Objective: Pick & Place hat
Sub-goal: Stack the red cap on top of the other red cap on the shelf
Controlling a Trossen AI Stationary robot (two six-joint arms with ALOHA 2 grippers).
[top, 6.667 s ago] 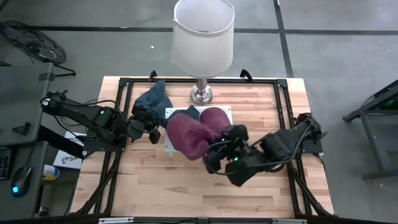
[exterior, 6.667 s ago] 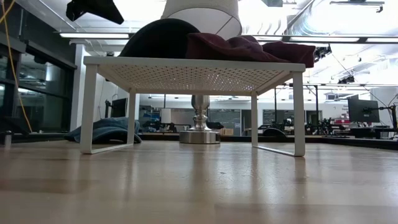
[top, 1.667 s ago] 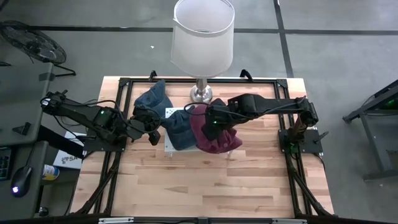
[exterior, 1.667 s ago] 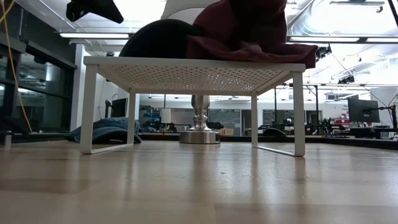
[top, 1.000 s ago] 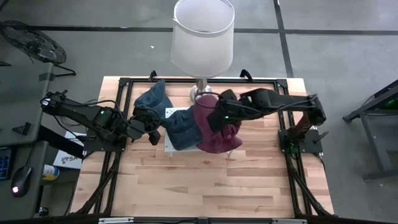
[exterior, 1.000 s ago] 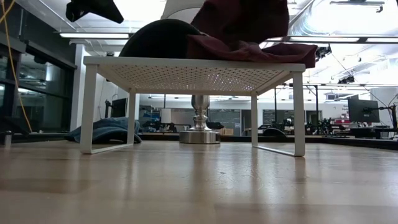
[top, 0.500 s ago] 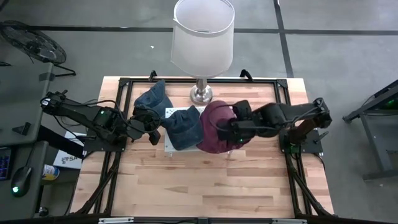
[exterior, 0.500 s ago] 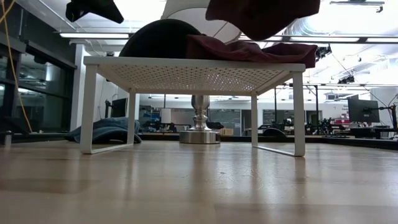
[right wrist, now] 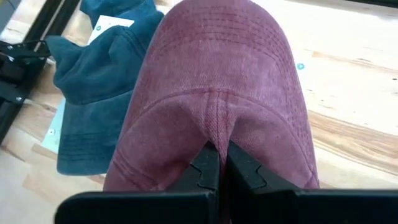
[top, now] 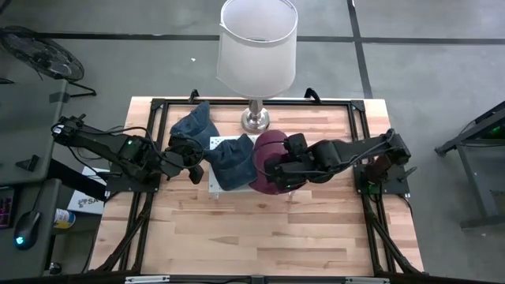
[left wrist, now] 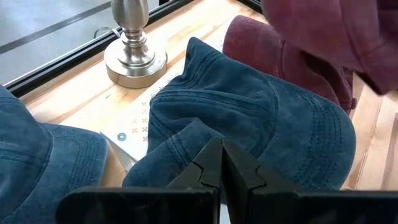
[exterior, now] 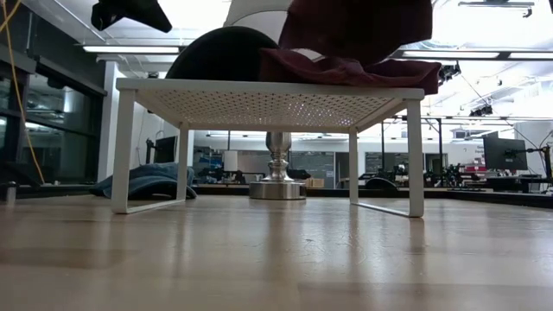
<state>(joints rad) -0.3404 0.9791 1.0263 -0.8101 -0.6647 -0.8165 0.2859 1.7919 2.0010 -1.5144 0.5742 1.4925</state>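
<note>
While the left fingers (left wrist: pixel 221 163) pinch nothing, the right fingers (right wrist: pixel 217 163) pinch the maroon hat (right wrist: pixel 217 93).

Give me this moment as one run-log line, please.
right pincer: shut on maroon hat, lifted over white rack | left pincer: shut, empty | second maroon hat: on rack

The left gripper (left wrist: pixel 222 163) sits closed at the near edge, its dark fingers (left wrist: pixel 208 167) pressed together in front of a blue hat (left wrist: pixel 261 124). That hat lies on a white perforated rack (left wrist: pixel 127 140). Beyond it rests a maroon hat (left wrist: pixel 267 46), and a second maroon hat (left wrist: pixel 329 28) hangs above, partly covering it. Another blue hat (left wrist: pixel 43 162) lies beside the rack on the wooden bench (left wrist: pixel 68 102). A lamp base (left wrist: pixel 134 56) of silvery metal stands on the bench near the rack.
</note>
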